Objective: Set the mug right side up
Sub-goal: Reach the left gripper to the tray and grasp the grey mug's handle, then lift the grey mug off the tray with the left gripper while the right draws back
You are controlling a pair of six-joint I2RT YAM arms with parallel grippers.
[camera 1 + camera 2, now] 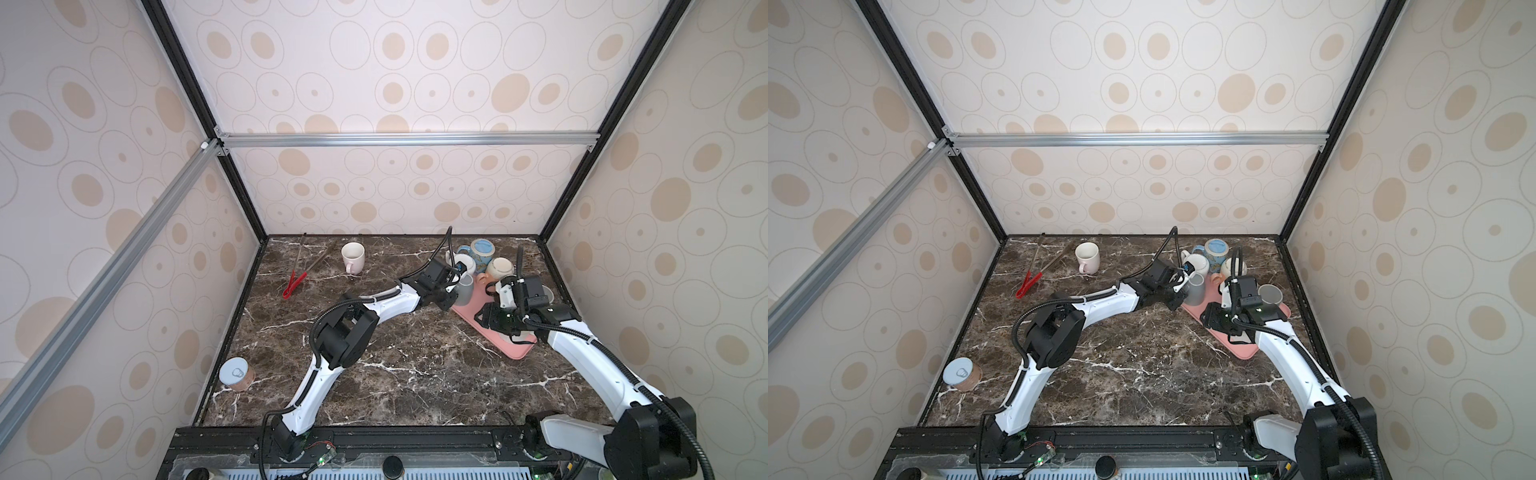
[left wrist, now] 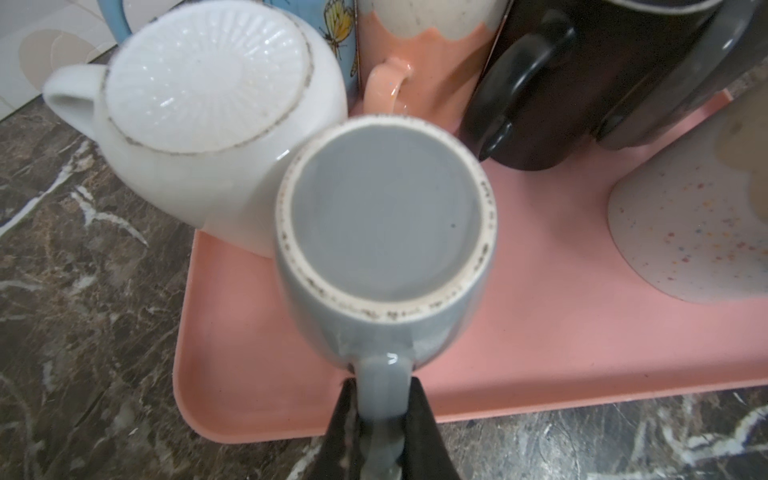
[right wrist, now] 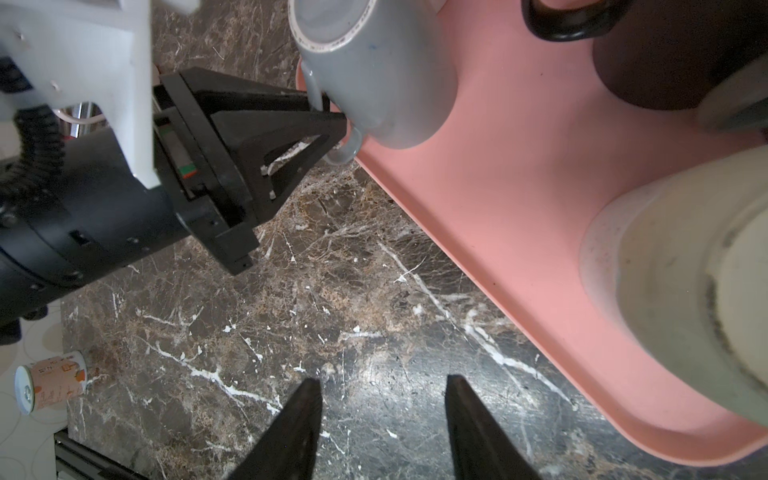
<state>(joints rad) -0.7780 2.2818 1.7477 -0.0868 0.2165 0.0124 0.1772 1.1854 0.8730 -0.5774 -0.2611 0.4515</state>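
A grey mug [image 1: 464, 286] [image 1: 1195, 286] stands upside down, base up, at the near left corner of the pink tray [image 1: 511, 349] [image 1: 1241, 351]. The left wrist view looks down on the mug's base [image 2: 386, 216]. My left gripper [image 2: 382, 382] [image 1: 451, 293] is shut on the mug's handle, one finger on each side. The right wrist view shows the same grip from the side on the mug [image 3: 374, 70], with the left gripper [image 3: 336, 120] reaching in over the tray's edge [image 3: 498, 208]. My right gripper [image 3: 384, 380] [image 1: 484, 320] hangs open and empty just off the tray's near side.
Several other upturned mugs crowd the tray: a white one [image 2: 208, 104] touching the grey mug, a blue one [image 1: 482, 249], a peach one [image 2: 415, 62], a dark one [image 2: 582, 83], a speckled one [image 2: 685, 232]. An upright white mug [image 1: 353, 255], red tongs [image 1: 297, 282] and a can [image 1: 237, 374] lie on the left.
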